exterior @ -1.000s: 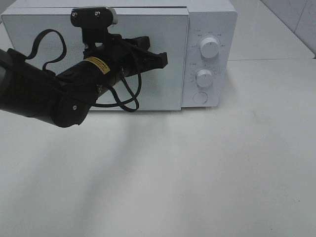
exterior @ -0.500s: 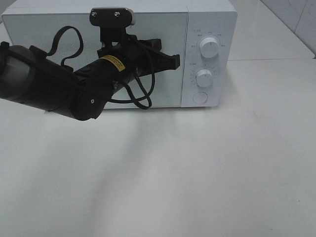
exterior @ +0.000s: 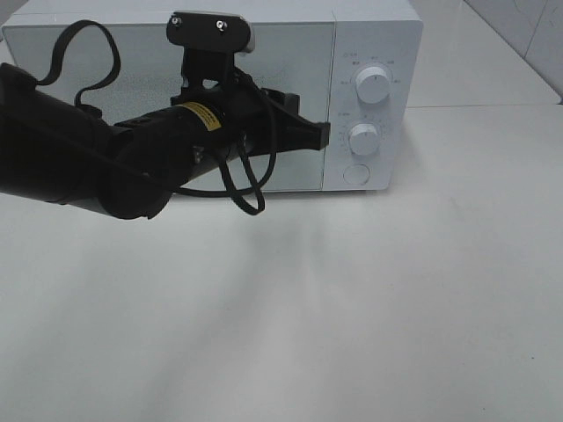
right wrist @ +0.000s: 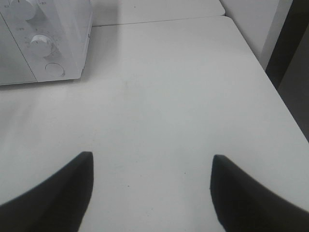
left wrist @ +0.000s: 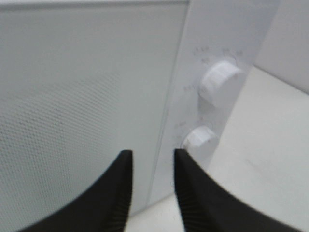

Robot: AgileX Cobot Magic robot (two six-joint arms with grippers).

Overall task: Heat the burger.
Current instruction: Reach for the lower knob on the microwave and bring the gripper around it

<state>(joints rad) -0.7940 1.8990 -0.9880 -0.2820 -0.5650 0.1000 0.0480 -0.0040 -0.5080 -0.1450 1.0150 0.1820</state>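
Observation:
The burger is out of view. The white microwave [exterior: 374,35] stands at the back of the table with its door [exterior: 295,61] shut. My left gripper [exterior: 321,134] hovers just in front of the door's right edge, beside the control panel. In the left wrist view the left gripper [left wrist: 152,155] has its black fingers [left wrist: 123,179] a small gap apart with nothing between them, pointing at the seam between door and panel. My right gripper [right wrist: 152,159] is open wide over bare table to the right of the microwave [right wrist: 53,43], holding nothing.
The panel carries an upper knob [exterior: 373,86], a lower knob [exterior: 363,138] and a round button [exterior: 355,173]. The left arm's bulky black body and cable cover much of the door. White table [exterior: 369,308] stretches in front and to the right; its right edge [right wrist: 270,82] shows.
The left arm has swung right along the door toward the control panel. The door, shut a second ago, still sits flush. The left fingers have parted a little.

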